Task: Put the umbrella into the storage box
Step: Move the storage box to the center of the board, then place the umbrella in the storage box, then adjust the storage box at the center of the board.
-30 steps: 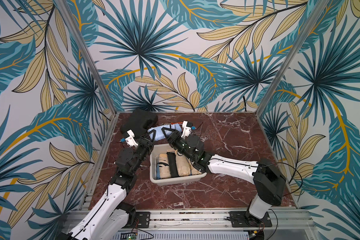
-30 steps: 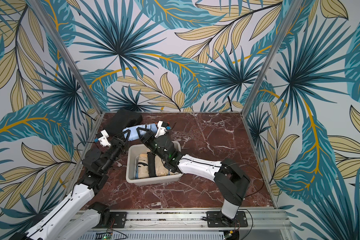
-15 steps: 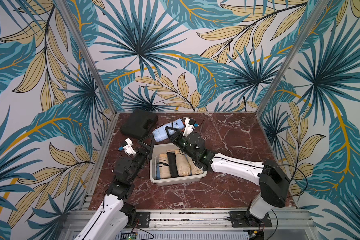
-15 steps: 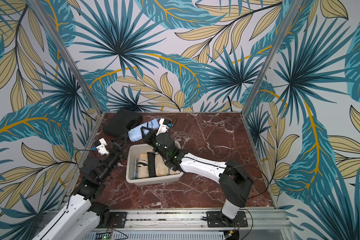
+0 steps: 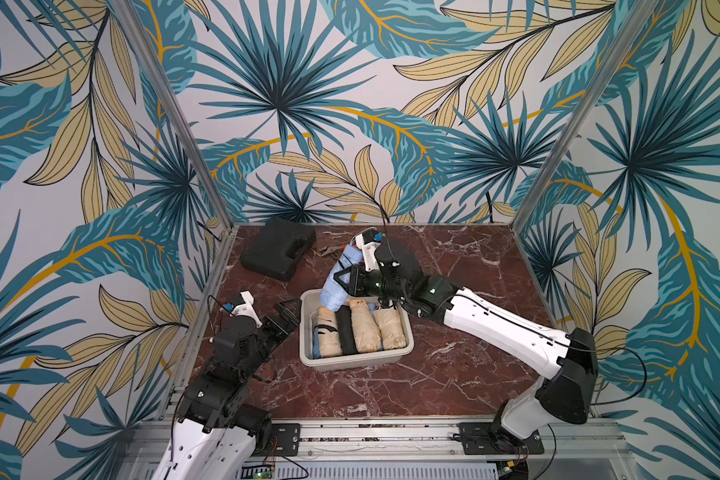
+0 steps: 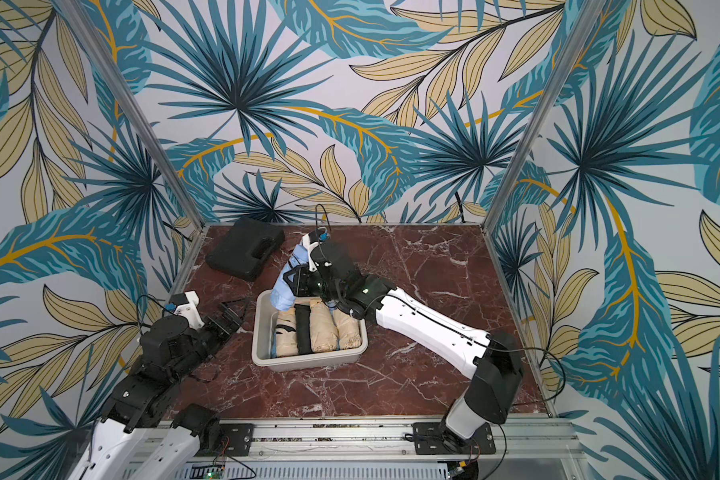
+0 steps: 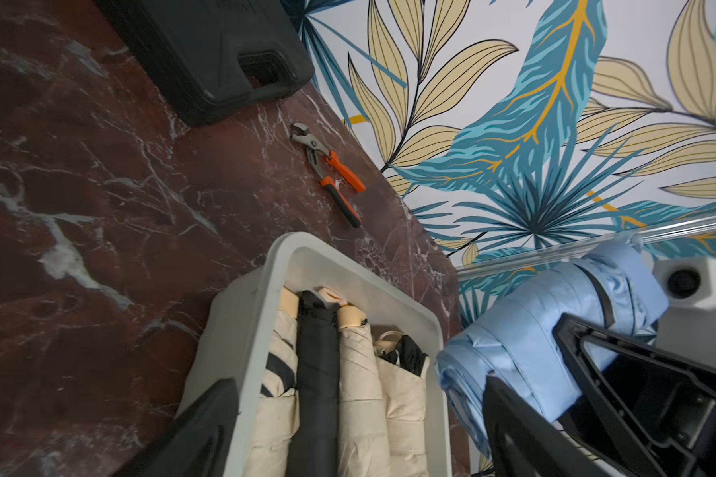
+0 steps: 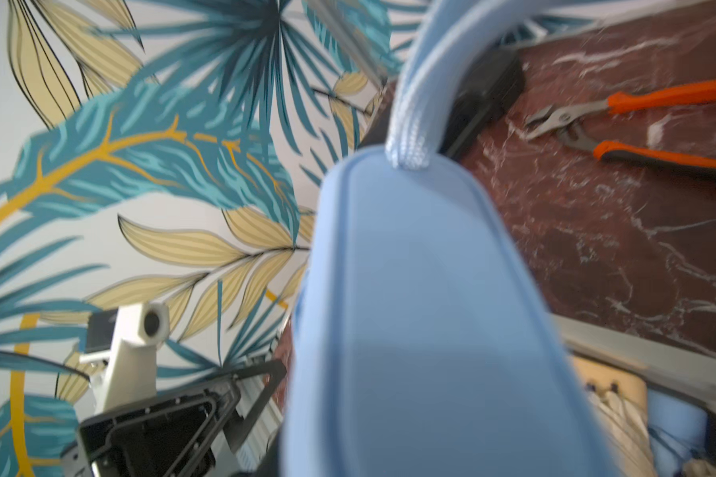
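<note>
Placing step: R fingers (image 5: 350, 279) clamp light-blue folded fabric umbrella (image 5: 331, 295), tilted over white rectangular plastic storage box (image 5: 306, 332) far corner; L fingers (image 5: 287, 318) spread, empty, beside box. Next: lower, lay flat, release.

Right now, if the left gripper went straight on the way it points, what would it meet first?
Probably the storage box: the open left gripper points at its near side wall, close by. Height is unclear; if it clears the rim, it would meet the folded umbrellas inside instead.
</note>
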